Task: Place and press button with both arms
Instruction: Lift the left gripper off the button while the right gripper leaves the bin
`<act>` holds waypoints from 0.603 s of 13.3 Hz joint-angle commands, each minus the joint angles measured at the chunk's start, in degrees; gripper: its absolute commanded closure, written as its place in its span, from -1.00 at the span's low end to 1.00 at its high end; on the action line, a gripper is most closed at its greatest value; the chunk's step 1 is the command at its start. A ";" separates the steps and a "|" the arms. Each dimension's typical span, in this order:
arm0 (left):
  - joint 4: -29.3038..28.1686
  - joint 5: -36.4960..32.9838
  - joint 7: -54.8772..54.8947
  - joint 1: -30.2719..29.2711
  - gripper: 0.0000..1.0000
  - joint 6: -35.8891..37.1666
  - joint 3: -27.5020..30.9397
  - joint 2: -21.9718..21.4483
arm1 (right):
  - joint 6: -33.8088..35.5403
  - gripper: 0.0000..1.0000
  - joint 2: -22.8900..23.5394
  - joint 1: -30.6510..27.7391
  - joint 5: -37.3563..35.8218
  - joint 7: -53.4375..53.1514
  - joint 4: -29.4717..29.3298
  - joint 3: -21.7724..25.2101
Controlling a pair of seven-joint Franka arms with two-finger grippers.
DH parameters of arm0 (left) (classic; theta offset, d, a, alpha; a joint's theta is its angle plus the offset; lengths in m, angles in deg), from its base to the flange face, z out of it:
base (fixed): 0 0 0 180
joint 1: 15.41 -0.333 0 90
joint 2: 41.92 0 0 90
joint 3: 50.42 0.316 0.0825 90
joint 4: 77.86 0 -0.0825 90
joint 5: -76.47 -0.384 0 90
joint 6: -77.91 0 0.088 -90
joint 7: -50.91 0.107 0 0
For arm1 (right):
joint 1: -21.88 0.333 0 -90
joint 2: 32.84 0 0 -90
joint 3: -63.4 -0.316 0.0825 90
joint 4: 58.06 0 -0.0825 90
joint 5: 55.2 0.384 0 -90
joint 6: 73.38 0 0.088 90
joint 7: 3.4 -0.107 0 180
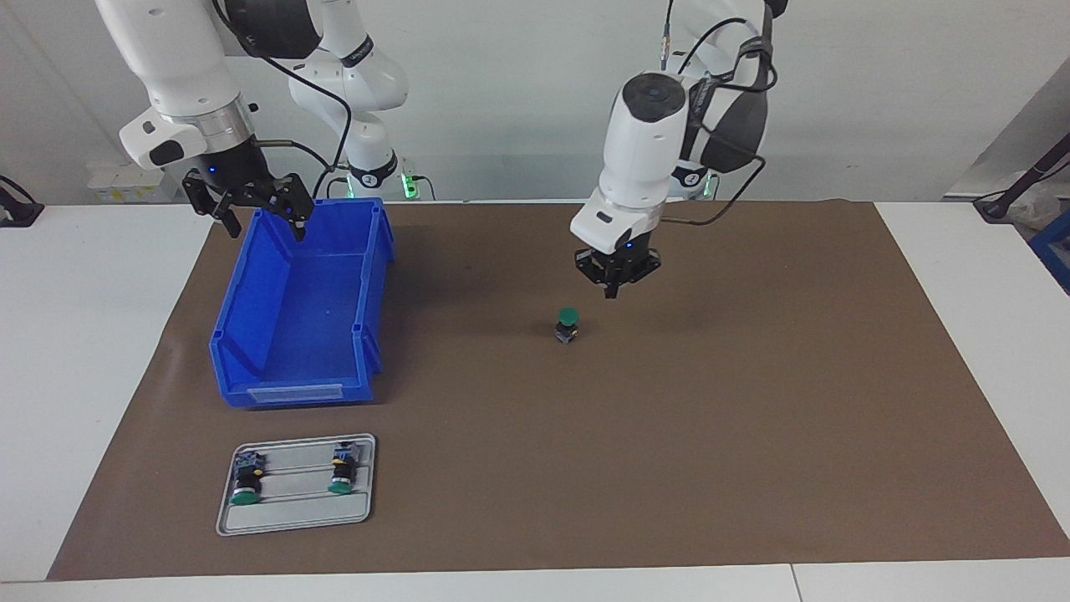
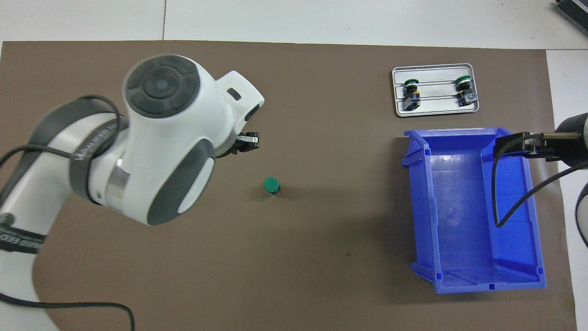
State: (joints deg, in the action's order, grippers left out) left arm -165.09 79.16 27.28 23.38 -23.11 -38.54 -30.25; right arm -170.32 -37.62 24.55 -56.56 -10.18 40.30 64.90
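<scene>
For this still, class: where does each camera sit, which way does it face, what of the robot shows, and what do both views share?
Facing view: high across the table, facing the robots; shows both arms, the left gripper above the mat, the right gripper over the blue bin.
Overhead view: above the robots' end, looking steeply down; the left arm's wrist fills its left side.
Shared: the standing button, bin, and tray with two buttons.
</scene>
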 commanded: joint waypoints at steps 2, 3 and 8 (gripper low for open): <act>1.97 1.61 15.15 -11.33 -0.80 8.72 0.25 -5.50 | -0.71 -0.97 -1.28 0.49 -0.48 -6.91 1.57 -0.70; 1.97 1.44 18.94 -14.41 -0.91 11.44 0.33 -6.47 | -0.71 -0.95 -1.19 2.14 -0.48 -8.50 1.66 -0.70; 0.92 -1.72 29.76 -23.31 -0.98 19.28 0.07 -11.05 | -2.28 -0.90 -0.49 9.70 -0.48 -22.55 2.71 -0.70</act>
State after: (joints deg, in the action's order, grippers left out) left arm -162.76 79.08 54.23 1.31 -5.68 -37.45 -38.52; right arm -170.43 -37.56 32.38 -56.56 -28.33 41.17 64.25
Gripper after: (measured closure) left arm 0.013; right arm 0.044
